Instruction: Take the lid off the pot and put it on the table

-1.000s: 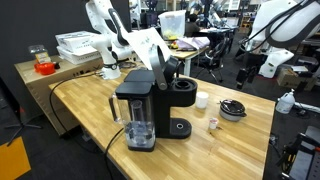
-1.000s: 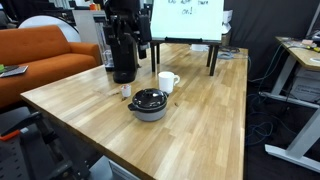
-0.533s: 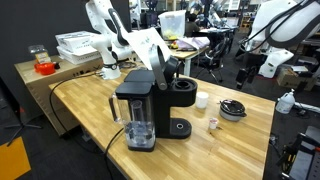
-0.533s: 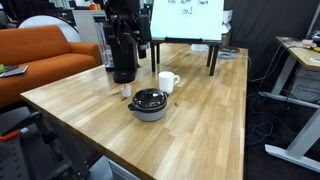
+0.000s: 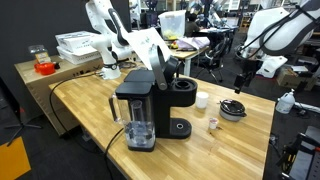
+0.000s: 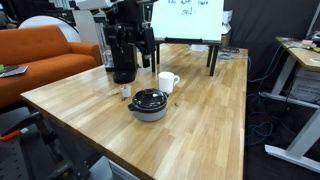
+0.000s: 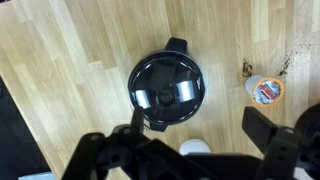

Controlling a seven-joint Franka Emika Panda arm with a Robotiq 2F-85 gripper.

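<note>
Round glossy lid [image 7: 166, 92] atop metal pot [image 6: 150, 114]

The hand [image 7: 193, 125] hangs open, fingers pointing down.

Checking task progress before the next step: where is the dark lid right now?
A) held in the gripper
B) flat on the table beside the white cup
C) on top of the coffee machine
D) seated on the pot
D: the wrist view shows the lid covering the pot, while the gripper hangs open above it, holding nothing.
</note>
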